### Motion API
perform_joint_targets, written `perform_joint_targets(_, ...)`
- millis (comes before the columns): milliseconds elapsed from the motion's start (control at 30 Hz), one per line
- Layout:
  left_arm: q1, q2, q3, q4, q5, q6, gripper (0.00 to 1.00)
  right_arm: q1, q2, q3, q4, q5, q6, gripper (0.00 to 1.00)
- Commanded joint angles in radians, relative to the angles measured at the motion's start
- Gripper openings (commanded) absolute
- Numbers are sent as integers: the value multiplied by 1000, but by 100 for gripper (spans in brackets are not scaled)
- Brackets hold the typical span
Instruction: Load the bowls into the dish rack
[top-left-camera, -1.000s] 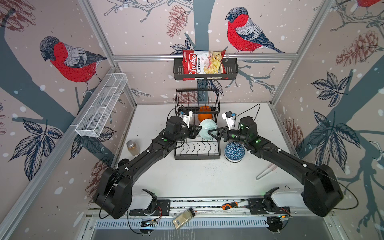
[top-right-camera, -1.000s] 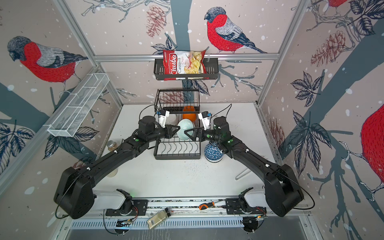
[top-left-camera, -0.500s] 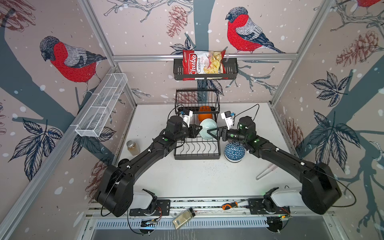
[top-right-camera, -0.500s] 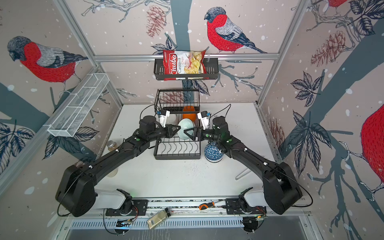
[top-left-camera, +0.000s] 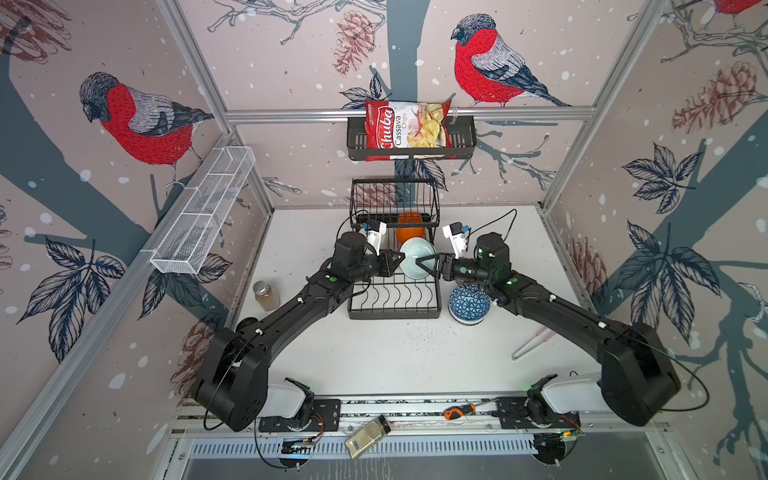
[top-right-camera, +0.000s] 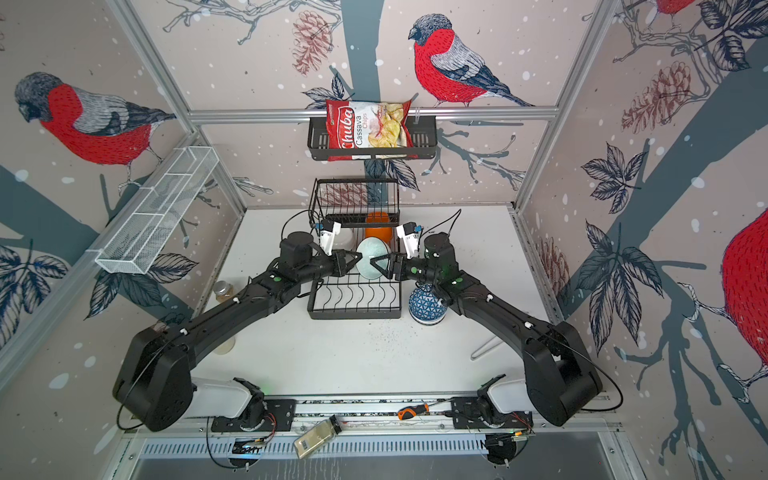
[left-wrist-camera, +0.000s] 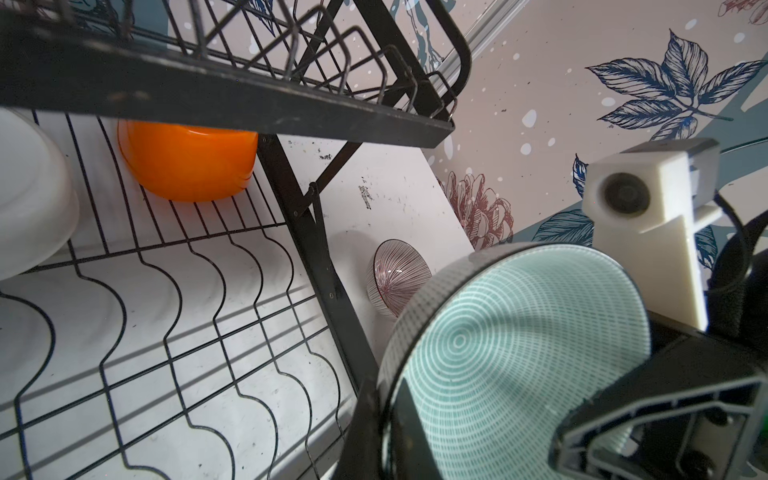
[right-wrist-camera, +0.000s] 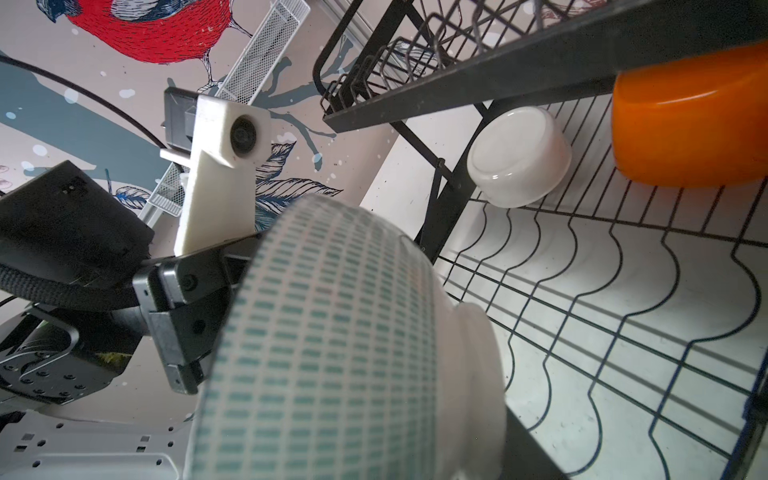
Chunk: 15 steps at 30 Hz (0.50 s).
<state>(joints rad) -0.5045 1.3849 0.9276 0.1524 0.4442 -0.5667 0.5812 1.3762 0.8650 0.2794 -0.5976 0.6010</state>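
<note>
My left gripper (top-left-camera: 395, 262) is clamped on the rim of the mint-green bowl (top-left-camera: 413, 249), which I hold on edge above the dish rack (top-left-camera: 395, 311) grid. The right gripper (top-left-camera: 424, 264) straddles the opposite rim with its jaws apart; I cannot tell if they touch it. An orange bowl (top-left-camera: 409, 232) and a white bowl (right-wrist-camera: 519, 162) sit under the raised basket (top-left-camera: 395, 199). The wavy slots nearer me are open room. A blue patterned bowl (top-left-camera: 468, 303) stands just beside the rack, under my right arm.
</note>
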Motion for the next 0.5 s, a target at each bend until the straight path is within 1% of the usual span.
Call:
perform_joint_targets(0, 1, 11, -2, 58, 6, -1, 0, 6, 1, 9, 69, -56, -20, 61)
perform_joint_targets(100, 1, 21, 3, 47, -2, 3, 0, 6, 4, 11, 55, -42, -26, 59)
perform_joint_targets(167, 1, 25, 5, 38, -9, 8, 3, 6, 2, 12, 47, -32, -32, 58)
perform_joint_targets(367, 1, 29, 8, 22, -28, 20, 16, 6, 3, 16, 26, 8, -44, 57)
perform_joint_targets(467, 1, 31, 10, 20, -29, 23, 25, 7, 10, 17, 20, 24, -52, 57)
